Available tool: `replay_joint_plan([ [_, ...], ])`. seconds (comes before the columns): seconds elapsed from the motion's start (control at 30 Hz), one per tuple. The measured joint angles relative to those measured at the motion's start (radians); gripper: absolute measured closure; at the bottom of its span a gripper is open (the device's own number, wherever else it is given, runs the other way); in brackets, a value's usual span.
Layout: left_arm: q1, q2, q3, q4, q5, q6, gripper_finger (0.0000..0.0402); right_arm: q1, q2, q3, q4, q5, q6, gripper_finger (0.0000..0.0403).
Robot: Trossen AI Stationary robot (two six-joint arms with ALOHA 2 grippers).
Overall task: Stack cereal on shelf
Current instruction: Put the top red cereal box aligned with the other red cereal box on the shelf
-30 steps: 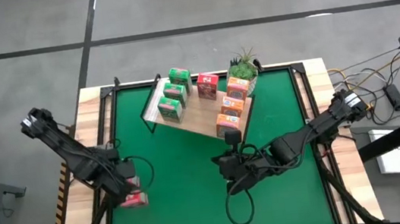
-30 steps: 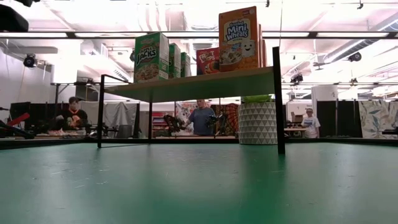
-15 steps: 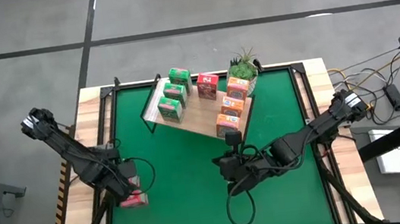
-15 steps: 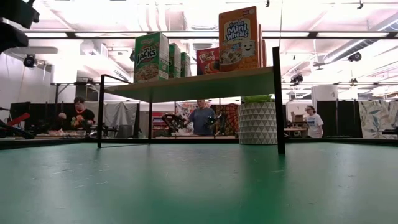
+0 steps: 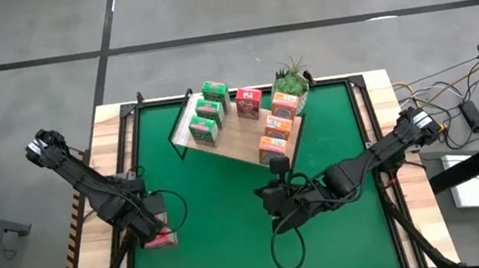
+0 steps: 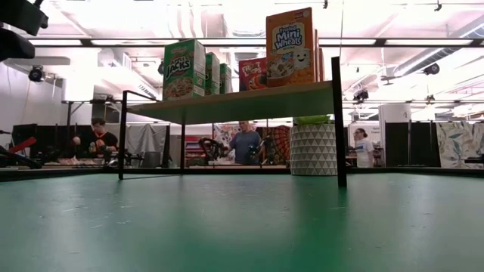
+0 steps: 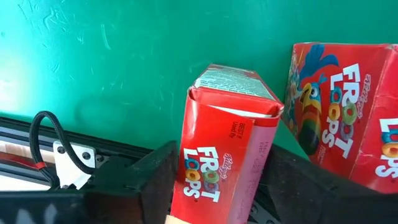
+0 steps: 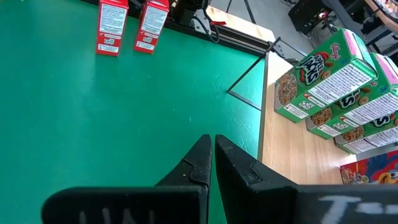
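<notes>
A robotics test lab inside a large industrial hall: a wood-edged table covered with a green mat stands on a bare grey concrete floor crossed by painted lines, with cables and equipment stands at its side. Beyond the table, seen at mat level, bright ceiling lights and exposed ducting hang over an open workspace where several people sit or stand at benches crowded with gear (partition screens and curtains divide the bays behind them). Two dark robot arms are mounted at the table's edges.
</notes>
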Motion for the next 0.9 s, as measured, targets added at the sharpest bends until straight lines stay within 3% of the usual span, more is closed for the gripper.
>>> replay_joint_plan([
  [0.47, 0.0, 0.0, 0.016, 0.0, 0.008, 0.0, 0.0241, 0.0, 0.0, 0.0, -0.01, 0.0, 0.002, 0.0392],
  [0.73, 0.001, 0.001, 0.175, -0.012, 0.001, 0.016, 0.0242, 0.004, -0.027, -0.001, -0.124, 0.004, 0.05, 0.0392],
  [0.9, 0.003, 0.026, 0.319, -0.016, -0.087, 0.047, 0.0242, 0.017, -0.042, -0.001, -0.184, 0.004, 0.068, 0.0392],
])
